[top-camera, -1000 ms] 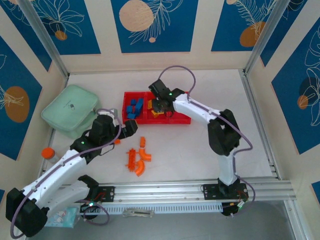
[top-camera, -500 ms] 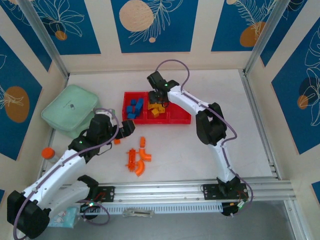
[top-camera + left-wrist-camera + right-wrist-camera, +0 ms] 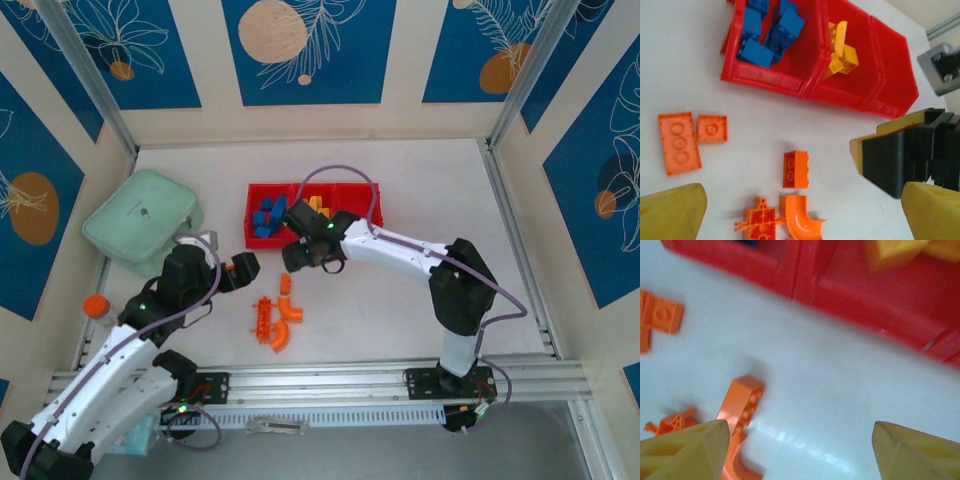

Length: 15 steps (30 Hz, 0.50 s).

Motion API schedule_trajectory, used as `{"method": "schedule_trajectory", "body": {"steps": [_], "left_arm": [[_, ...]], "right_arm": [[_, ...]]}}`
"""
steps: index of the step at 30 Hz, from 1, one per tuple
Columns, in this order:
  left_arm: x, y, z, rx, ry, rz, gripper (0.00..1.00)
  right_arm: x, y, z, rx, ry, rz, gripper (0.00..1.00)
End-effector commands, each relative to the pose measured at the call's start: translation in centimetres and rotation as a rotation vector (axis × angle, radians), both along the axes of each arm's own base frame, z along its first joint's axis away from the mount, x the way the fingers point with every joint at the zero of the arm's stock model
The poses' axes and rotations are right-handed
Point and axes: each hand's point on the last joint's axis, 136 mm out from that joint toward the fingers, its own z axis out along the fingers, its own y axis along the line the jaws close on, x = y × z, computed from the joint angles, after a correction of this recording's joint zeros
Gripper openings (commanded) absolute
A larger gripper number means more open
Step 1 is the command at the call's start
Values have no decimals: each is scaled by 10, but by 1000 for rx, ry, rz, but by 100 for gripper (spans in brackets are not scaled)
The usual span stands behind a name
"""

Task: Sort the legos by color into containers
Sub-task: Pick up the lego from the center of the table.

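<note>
Right now the move turns on the orange brick (image 3: 740,400): it lies on the table (image 3: 400,190) just beside one fingertip of the right gripper (image 3: 802,447), on the side away from the red tray (image 3: 770,82). Its long axis runs roughly from the tray toward the arm bases, so it lies slanted across the wrist view rather than square between the fingers. The right gripper is spread wide with nothing in it and hovers just in front of the tray wall. It is the arm nearer to this brick, and I judge a short shift toward the brick would bring the jaws over it.

The left gripper (image 3: 802,212) is also spread wide and carries nothing. It is the nearer one to two flat orange plates, a long one (image 3: 679,142) and a square one (image 3: 712,128), which touch side by side on the table.

Counted, six orange pieces are loose on the table:
- one brick
- two plates
- one ridged piece (image 3: 760,222)
- two curved pieces, one (image 3: 800,220) touching the brick's near end and another (image 3: 280,340) closer to the bases

The tray has three compartments. The blue legos (image 3: 772,32) fill one end, about five of them, though they overlap too much to be sure. The yellow legos (image 3: 842,52), about three, are heaped in the middle. The third compartment (image 3: 890,75) shows only bare red, so no orange piece has been sorted yet
</note>
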Motion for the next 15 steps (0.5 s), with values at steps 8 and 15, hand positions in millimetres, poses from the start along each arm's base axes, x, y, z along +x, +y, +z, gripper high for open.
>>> {"method": "schedule_trajectory", "body": {"steps": [8, 15], "left_arm": [[-17, 18, -16, 16, 43, 55, 99], [-16, 18, -21, 19, 51, 54, 99]], "right_arm": [[-24, 47, -50, 30, 129, -93, 76], [-18, 60, -67, 4, 133, -72, 59]]}}
